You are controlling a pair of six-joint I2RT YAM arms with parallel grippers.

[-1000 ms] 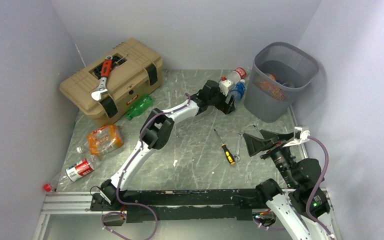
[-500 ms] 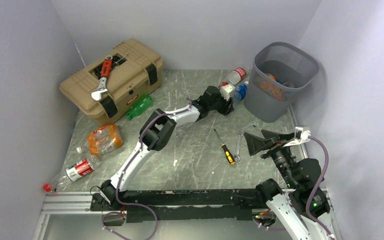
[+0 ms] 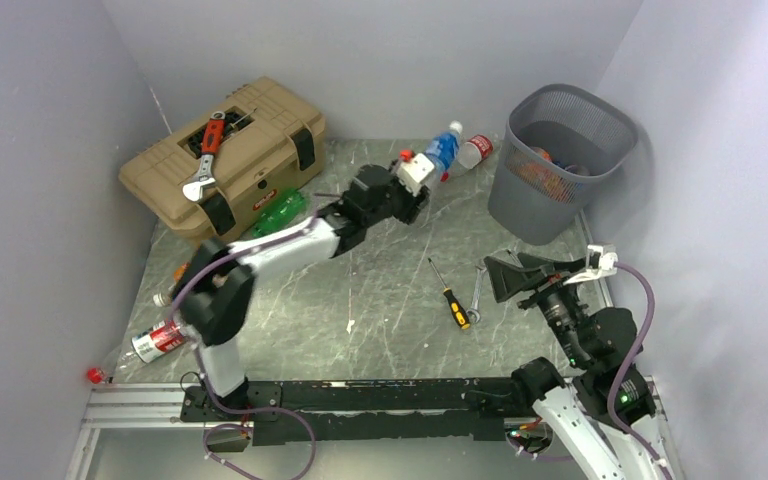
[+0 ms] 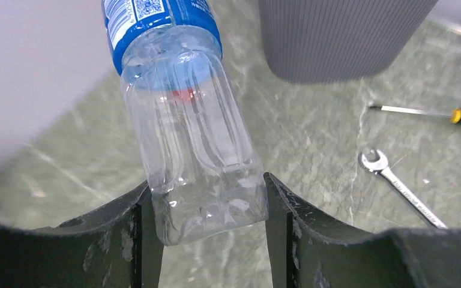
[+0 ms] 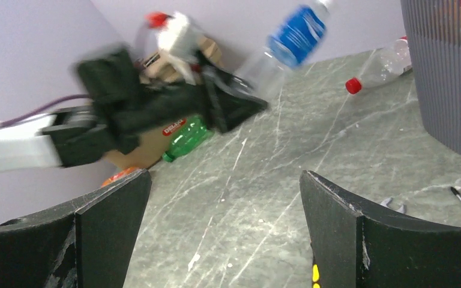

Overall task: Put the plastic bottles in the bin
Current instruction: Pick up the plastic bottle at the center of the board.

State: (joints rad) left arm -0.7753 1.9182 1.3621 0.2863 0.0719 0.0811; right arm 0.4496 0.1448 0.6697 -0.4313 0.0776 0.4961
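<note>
- Blue-labelled bottle [image 3: 443, 150]: a clear plastic bottle in the upper middle of the overhead view. It sits left of the bin [image 3: 520, 205] and apart from it.
- The left gripper [image 3: 426, 178] pinches this bottle. In the left wrist view, the two dark fingers [image 4: 276, 207] press on either side of its clear base, and the blue label points away toward the top of the frame.
- In the right wrist view, the blue-labelled bottle [image 5: 294, 30] is off the table and tilted, with its neck toward the upper right.
- The bin is a grey mesh basket standing upright at the upper right of the overhead frame. Coloured items show inside it, too small to identify.
- The right gripper [image 3: 525, 280] is at the lower right with its fingers spread wide and nothing between them. It is well apart from every bottle.
- A clear red-capped bottle [image 3: 472, 150] lies on the table [image 3: 390, 300] between the held bottle and the bin.
- A green bottle [image 3: 280, 212] lies against the front of the tan toolbox [image 3: 260, 130] at the upper left.
- A red-handled adjustable wrench [image 3: 205, 155] rests on the toolbox lid.
- A red-labelled bottle [image 3: 165, 338] lies at the lower left, near the table edge.
- A screwdriver [image 3: 450, 295] and a spanner [image 3: 475, 295] lie side by side in the lower middle, just left of the right gripper.
</note>
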